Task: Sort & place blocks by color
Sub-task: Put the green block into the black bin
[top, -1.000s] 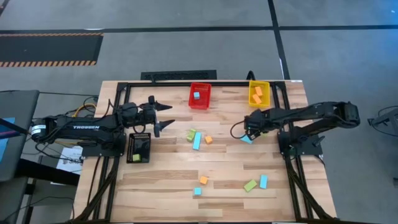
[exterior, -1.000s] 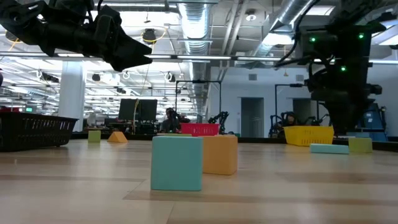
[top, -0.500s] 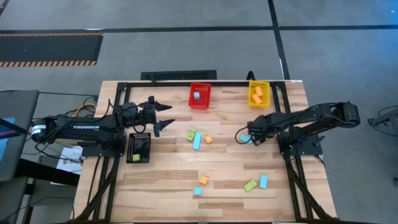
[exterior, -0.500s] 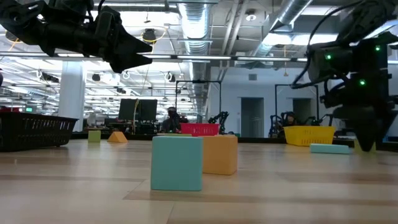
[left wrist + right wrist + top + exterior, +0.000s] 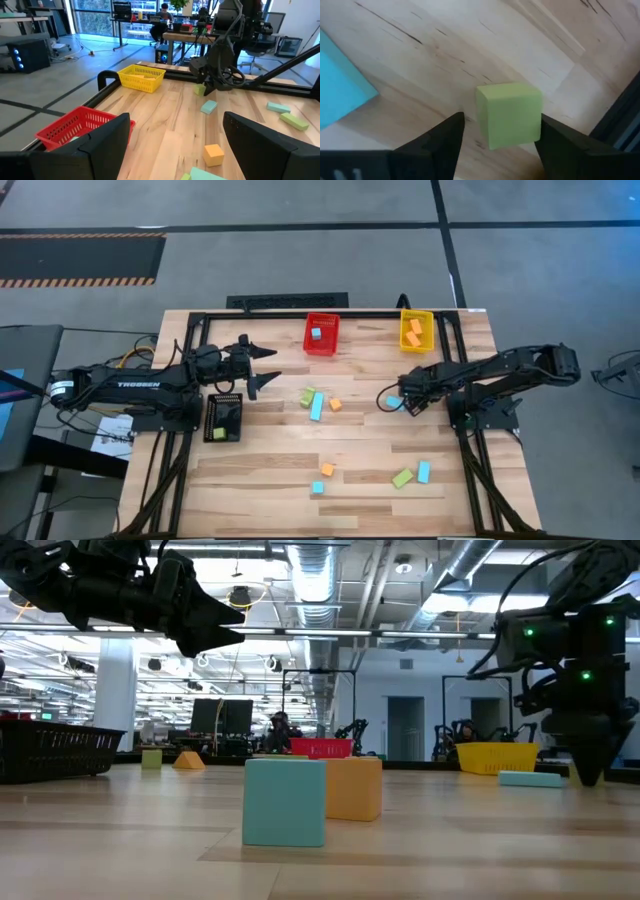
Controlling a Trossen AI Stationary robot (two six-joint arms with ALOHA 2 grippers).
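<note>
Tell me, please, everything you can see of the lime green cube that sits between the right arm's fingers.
The lime green cube is a small, solid-looking block with a smooth matte surface and crisp edges. It rests flat on the light wooden table, near the right side and the dark frame rail. The right tool is down around it, one dark finger on each side with a slight gap showing, so no firm grip is visible. A light blue block lies close by, apart from it.

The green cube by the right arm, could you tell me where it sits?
In the right wrist view the green cube lies on the table between the right hand's open fingers, beside a blue block.
</note>
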